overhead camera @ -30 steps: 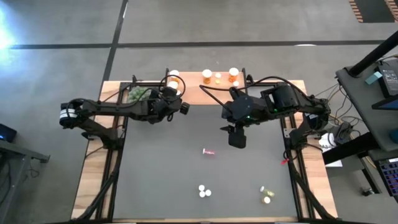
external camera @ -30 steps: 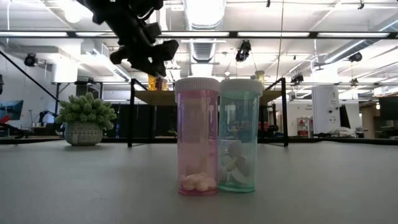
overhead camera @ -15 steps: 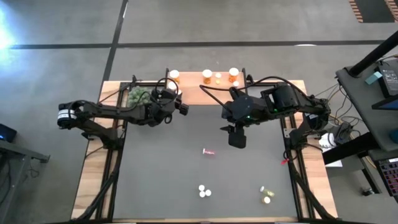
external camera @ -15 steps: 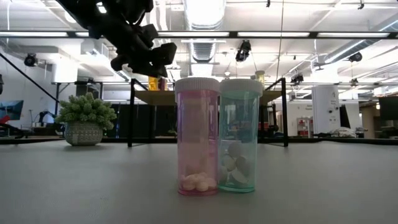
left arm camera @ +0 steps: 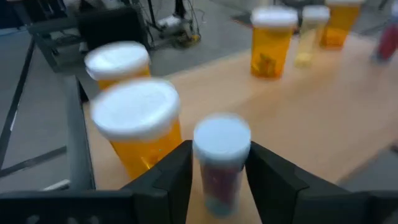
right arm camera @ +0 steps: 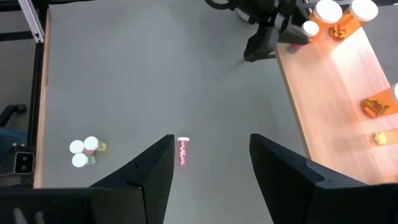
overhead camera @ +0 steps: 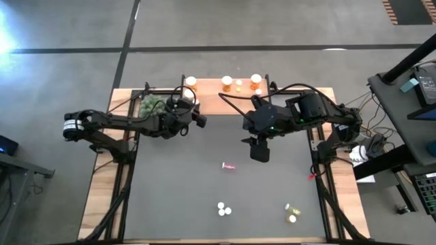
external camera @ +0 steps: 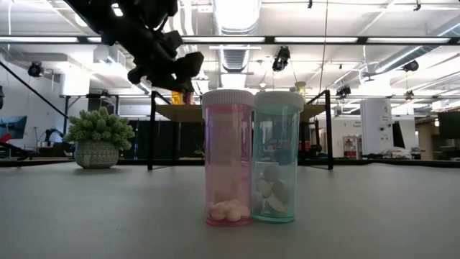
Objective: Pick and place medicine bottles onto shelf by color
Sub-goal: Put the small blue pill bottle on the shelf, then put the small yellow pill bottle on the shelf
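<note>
The light-wood shelf [overhead camera: 235,99] stands at the table's far edge with several orange bottles [overhead camera: 227,83] on it. My left gripper [overhead camera: 193,113] is at the shelf's left end, part open around a small white-capped bottle with a dark pinkish body [left arm camera: 220,163]. Two orange bottles [left arm camera: 138,127] stand upright on the shelf just beyond it. My right gripper [right arm camera: 211,177] is open and empty above the mat's middle. A pink bottle [overhead camera: 229,165] lies on its side on the mat below the right gripper. My left gripper loosely has the small bottle's body just under its white cap [left arm camera: 219,177] between its two fingers [left arm camera: 177,171], one on each side. The bottle stands upright between the fingers over the shelf's wood. Whether its base touches the shelf is hidden by the gripper.
A green spiky plant [overhead camera: 151,103] in a pot stands left of the shelf, close to my left arm. Three white-capped bottles [overhead camera: 223,209] stand together near the mat's front, the pink [external camera: 228,158] and teal [external camera: 277,158] ones side by side. Two yellow-green bottles [overhead camera: 291,213] are at the front right.
My left gripper, opening a little around the small bottle, has sunk a little at the shelf's left end.
</note>
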### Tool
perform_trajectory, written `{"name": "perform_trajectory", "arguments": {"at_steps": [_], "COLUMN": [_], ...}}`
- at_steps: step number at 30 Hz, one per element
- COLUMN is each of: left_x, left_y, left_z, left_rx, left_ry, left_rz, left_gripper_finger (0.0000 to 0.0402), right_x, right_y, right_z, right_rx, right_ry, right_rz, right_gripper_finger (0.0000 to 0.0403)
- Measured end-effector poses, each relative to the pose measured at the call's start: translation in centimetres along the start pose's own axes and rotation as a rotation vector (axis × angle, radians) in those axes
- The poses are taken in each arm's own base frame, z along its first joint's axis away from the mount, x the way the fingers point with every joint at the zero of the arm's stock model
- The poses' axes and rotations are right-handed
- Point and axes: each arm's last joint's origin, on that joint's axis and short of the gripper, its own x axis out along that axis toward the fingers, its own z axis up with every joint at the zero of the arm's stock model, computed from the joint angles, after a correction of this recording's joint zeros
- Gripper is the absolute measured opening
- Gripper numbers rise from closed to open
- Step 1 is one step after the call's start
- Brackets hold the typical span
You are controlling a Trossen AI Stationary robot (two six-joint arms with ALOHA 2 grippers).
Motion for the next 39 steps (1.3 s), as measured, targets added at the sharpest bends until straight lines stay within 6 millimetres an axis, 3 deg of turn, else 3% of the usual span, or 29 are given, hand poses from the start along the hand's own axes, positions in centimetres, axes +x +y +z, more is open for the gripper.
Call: {"name": "perform_trajectory", "arguments": {"at_steps": [9,26,39], "left_x": [-0.3,-2.1,-6.0], "left_y": [-0.2,0.5,-0.2], "left_z": [-0.1,1.6,4.8], "left_rx": [0.011,0.001,0.196], "left_ry": [-0.001,-0.059,-0.173], "left_rz": [-0.009,-0.042,-0.205], "left_gripper_finger": [0.017,0.0172,0.0172], "right_x": [0.0,0.0,0.0], "right_y": [0.0,0.0,0.0], "right_z": [0.0,0.0,0.0], "right_rx": [0.0,0.0,0.0], "right_ry": [0.0,0.0,0.0], "right_rz": [0.0,0.0,0.0], "right_gripper_finger": [0.0199,0.0199,0.0199]}}
